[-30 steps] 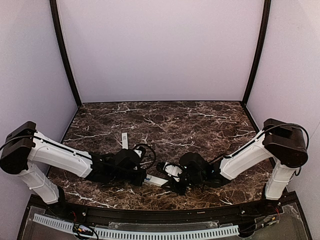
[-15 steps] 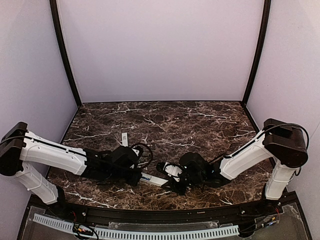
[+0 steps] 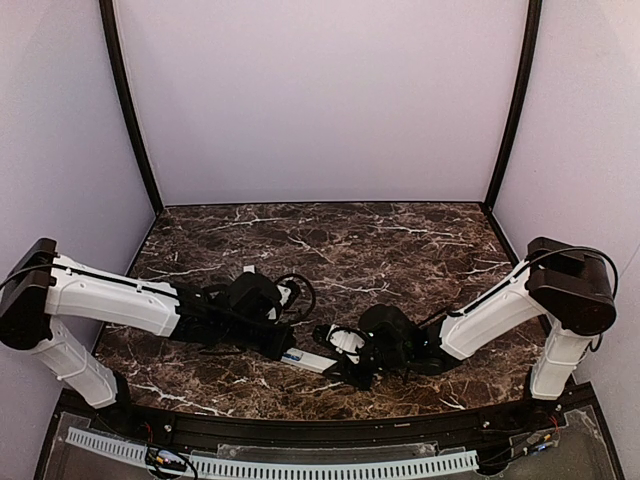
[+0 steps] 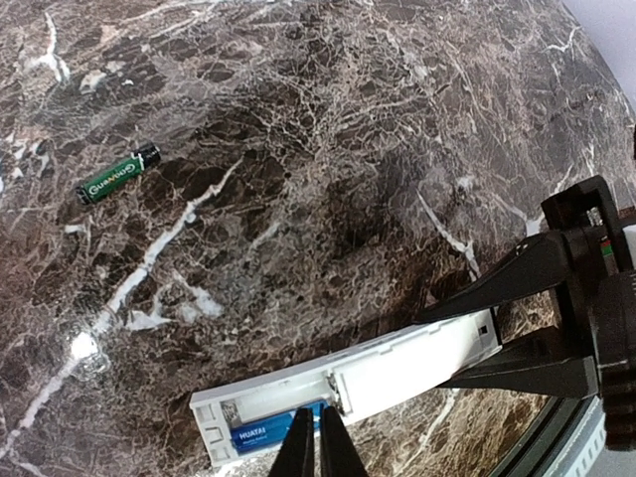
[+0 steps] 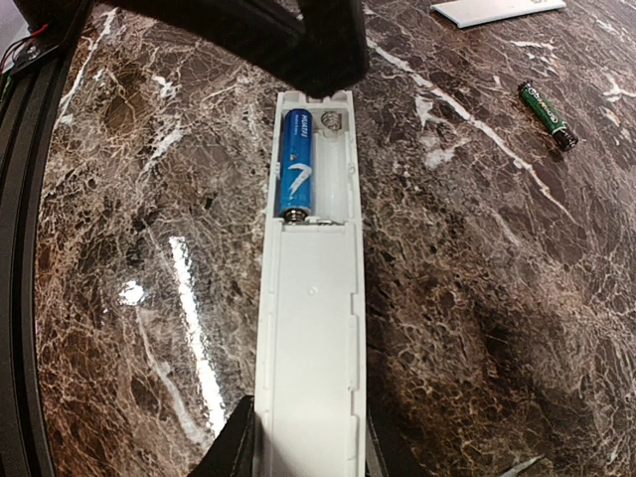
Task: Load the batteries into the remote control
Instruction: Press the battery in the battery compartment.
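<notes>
The remote control (image 5: 308,328) sits close to the near edge of the dark marbled tabletop (image 3: 400,240), roughly midway along that edge, lying lengthwise along it with its back facing up. The right end effector (image 5: 303,449) is clamped on it: in the right wrist view its two fingers (image 5: 237,447) press against the long sides of the white bar at the end nearest that camera. Whether the bar rests on the tabletop or is held just off it cannot be told. At the opposite end the battery compartment is uncovered. A blue battery (image 5: 296,164) lies in one of its two slots, parallel to the bar, and the slot beside it shows a bare metal spring (image 5: 333,121). The left end effector (image 4: 318,442) has its fingers together, with only a hairline between the tips, and the tips are at the open compartment right over the blue cell; whether they touch it is not clear. A green battery (image 4: 119,174) lies loose on the tabletop, well apart from the remote control and farther from the near edge. A flat white cover (image 5: 497,10) lies beyond it, toward the left edge and slightly cut off by the frame in the right wrist view.
</notes>
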You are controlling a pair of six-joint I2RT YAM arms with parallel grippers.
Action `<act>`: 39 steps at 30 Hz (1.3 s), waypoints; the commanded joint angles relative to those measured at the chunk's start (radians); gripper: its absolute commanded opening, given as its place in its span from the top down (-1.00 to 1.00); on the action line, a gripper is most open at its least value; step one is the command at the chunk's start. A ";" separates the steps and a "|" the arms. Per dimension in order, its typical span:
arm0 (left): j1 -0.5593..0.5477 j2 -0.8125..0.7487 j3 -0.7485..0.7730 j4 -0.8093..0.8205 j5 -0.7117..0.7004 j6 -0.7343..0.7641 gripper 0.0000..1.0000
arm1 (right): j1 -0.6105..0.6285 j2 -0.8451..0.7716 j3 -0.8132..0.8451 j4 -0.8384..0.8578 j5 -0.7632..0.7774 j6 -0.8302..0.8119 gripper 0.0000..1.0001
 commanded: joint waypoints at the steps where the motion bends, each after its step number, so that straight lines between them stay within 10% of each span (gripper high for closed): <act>1: -0.014 0.038 0.018 0.015 0.048 0.023 0.92 | 0.003 0.015 -0.038 -0.141 0.029 0.000 1.00; 22: -0.016 0.114 0.031 -0.040 0.063 0.031 0.84 | 0.002 0.004 -0.048 -0.144 0.038 0.000 0.97; 35: 0.128 0.022 0.172 -0.129 0.023 0.178 0.26 | 0.001 -0.061 -0.071 -0.188 0.106 0.028 -0.66; 39: 0.159 0.066 0.201 -0.137 0.015 0.212 0.27 | -0.004 -0.080 -0.076 -0.206 0.157 0.044 -0.76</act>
